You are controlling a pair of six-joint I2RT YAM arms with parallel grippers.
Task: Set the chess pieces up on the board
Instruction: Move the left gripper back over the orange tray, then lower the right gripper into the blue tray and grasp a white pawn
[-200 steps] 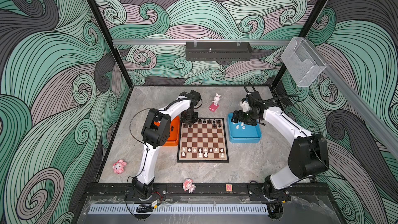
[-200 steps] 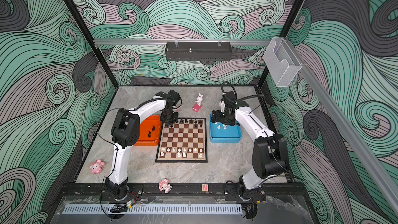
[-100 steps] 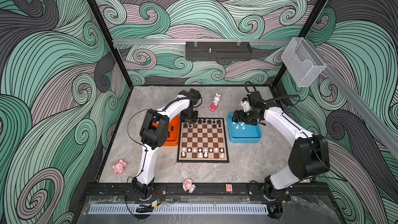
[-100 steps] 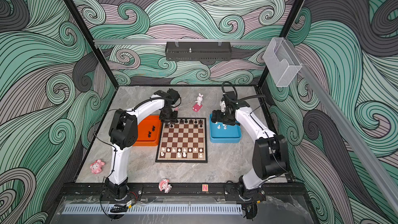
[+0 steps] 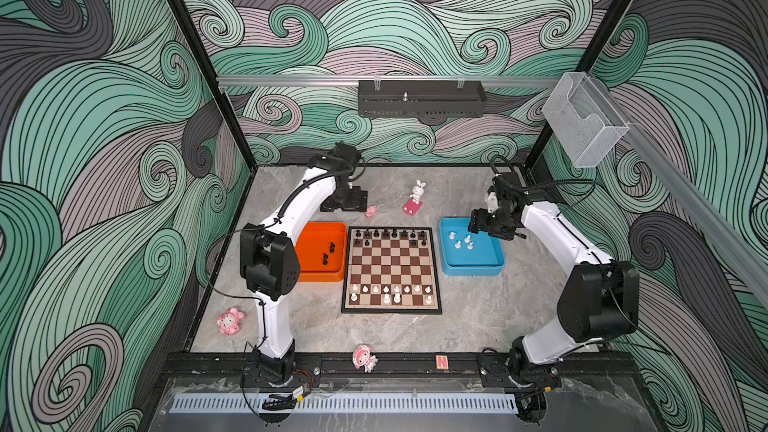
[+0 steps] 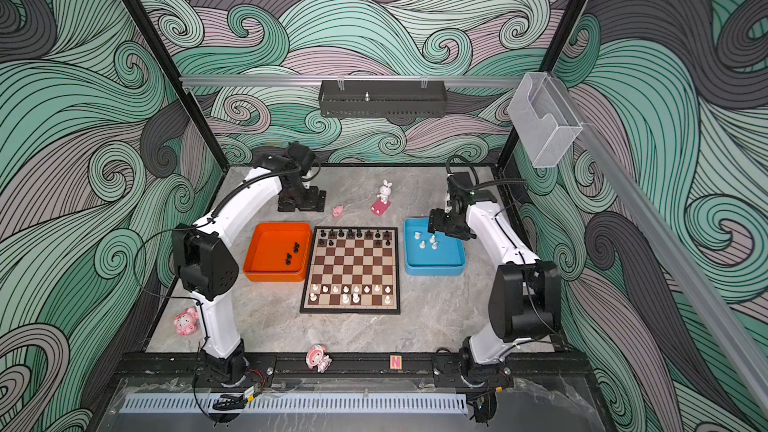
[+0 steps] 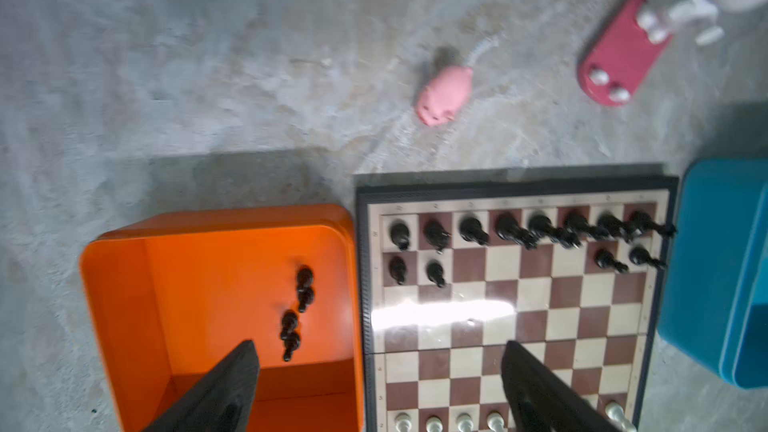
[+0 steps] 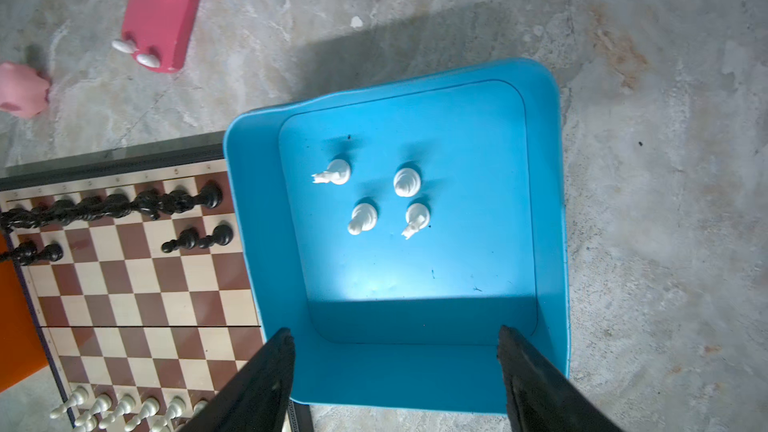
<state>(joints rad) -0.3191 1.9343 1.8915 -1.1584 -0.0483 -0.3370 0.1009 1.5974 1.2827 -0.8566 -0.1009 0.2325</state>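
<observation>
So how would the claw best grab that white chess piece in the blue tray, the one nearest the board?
Probably by its slim upper body, coming down from above. The white piece stands upright on a round base, clear of its three neighbours, and the walls of the blue tray block a sideways reach. The right gripper hangs open above.

We're inside a robotics lab test cell here: wave-patterned walls [image 5: 104, 118] box in a marble-look tabletop [image 5: 478, 317], black frame posts [image 5: 197, 56] climb from its far corners, and white robot arms [image 5: 303, 207] stand bolted along its front edge.
</observation>
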